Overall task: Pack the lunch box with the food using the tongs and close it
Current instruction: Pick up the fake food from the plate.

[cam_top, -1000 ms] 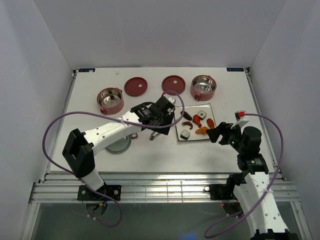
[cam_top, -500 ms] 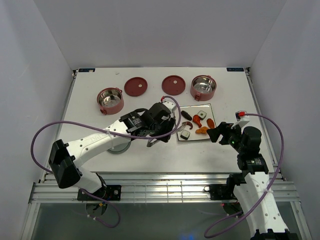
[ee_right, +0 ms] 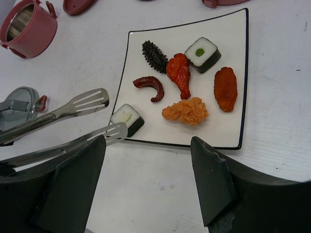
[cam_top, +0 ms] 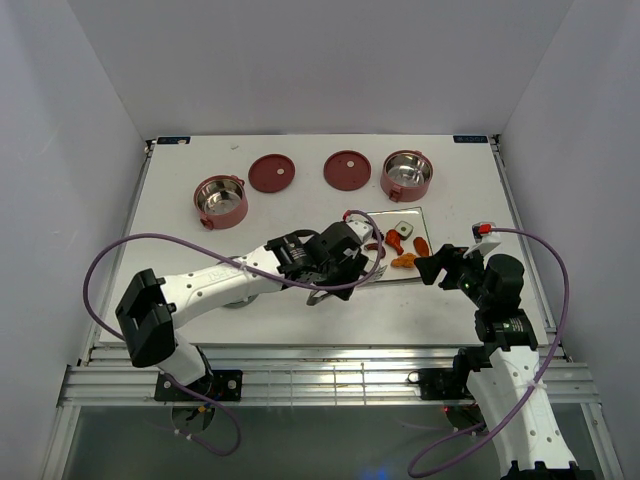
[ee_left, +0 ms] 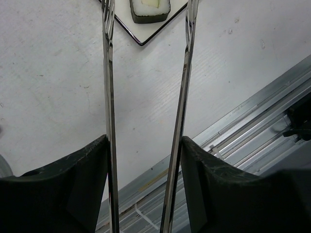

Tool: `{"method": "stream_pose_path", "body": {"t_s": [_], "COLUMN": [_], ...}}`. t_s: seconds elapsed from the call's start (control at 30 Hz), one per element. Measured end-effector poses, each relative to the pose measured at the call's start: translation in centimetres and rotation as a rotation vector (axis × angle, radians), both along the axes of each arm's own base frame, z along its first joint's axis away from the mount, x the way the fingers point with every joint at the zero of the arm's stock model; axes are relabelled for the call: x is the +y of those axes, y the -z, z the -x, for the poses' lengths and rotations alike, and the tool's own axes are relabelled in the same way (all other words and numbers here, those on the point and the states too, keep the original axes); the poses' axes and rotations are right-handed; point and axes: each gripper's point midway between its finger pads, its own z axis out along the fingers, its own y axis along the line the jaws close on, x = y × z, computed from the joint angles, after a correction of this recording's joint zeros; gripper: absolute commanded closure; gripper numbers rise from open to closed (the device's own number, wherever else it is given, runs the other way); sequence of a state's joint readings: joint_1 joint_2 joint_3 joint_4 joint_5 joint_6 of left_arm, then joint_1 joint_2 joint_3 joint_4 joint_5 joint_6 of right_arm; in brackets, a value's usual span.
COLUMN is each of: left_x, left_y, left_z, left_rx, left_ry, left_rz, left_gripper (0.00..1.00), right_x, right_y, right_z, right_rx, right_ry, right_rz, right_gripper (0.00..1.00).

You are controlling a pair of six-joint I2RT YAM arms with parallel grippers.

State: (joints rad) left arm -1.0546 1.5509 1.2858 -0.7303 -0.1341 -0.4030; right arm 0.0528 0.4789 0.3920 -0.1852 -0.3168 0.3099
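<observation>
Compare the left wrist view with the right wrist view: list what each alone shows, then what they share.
Left wrist only: the left gripper clamping the tongs by both arms, and the metal rail at the table's edge.

Right wrist only: the open right gripper, the curved sausage, nugget, drumstick, green-centred roll, a red bowl and the grey cover.

Both: the tongs, and the pale-centred roll near their tips on a corner of the plate.
</observation>
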Motion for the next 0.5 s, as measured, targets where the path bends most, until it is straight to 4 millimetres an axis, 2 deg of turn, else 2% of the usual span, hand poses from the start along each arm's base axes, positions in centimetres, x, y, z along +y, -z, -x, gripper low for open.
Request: {"method": "stream_pose_path", "body": {"t_s": [0.3,0.5], "left_x": [-0.5,-0.7], "left_y": [1.5,1.8], "left_z": [-0.1,-0.4], "left_rx": [0.006,-0.001], "left_ry": [0.004,0.006], "left_rz": [-0.039,-0.040], "left_gripper": [0.32,0.32], "right_x": [0.0,0.0], "right_y": [0.0,0.0], "right_z": [0.0,0.0], "right_rx": [0.000,0.000], "right_ry": [0.000,0.000], "right_rz": [0.001,0.002], "right_gripper": [0.24,0.24]}}
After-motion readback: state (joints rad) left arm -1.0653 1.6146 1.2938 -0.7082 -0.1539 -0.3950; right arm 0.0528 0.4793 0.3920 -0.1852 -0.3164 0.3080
